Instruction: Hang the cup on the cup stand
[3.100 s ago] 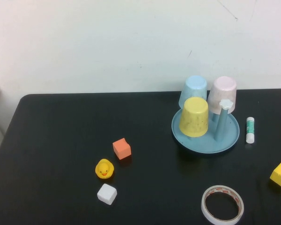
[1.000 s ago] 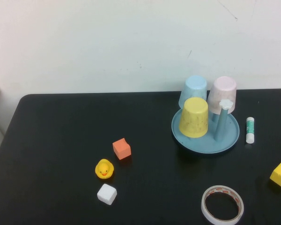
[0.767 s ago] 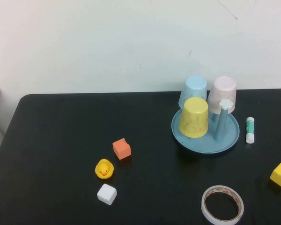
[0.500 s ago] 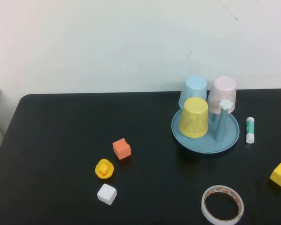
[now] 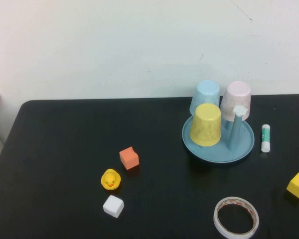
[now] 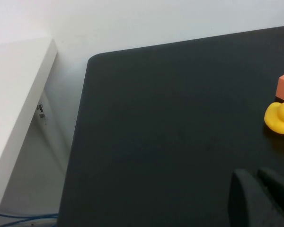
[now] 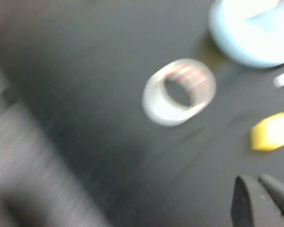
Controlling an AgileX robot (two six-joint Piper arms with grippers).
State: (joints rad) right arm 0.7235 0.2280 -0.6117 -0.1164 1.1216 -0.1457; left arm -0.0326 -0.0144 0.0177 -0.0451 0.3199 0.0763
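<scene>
The yellow cup [image 5: 206,124] sits upside down over a peg at the front left of the blue-grey cup stand [image 5: 218,152]. A free blue peg with a white flower cap [image 5: 240,110] stands to its right. Neither arm shows in the high view. My left gripper [image 6: 255,174] is shut and empty over the table's left part, near the yellow duck [image 6: 280,118]. My right gripper [image 7: 255,178] is shut and empty over the table's right front part; its blurred view shows the stand's rim [image 7: 241,45] farther off.
A pale blue cup [image 5: 207,94] and a pale pink cup [image 5: 237,97] sit upturned at the stand's back. Around lie a glue stick [image 5: 265,138], a yellow block [image 5: 298,185], a tape ring [image 5: 236,218], an orange block [image 5: 129,158], a duck [image 5: 110,179] and a white block [image 5: 113,205].
</scene>
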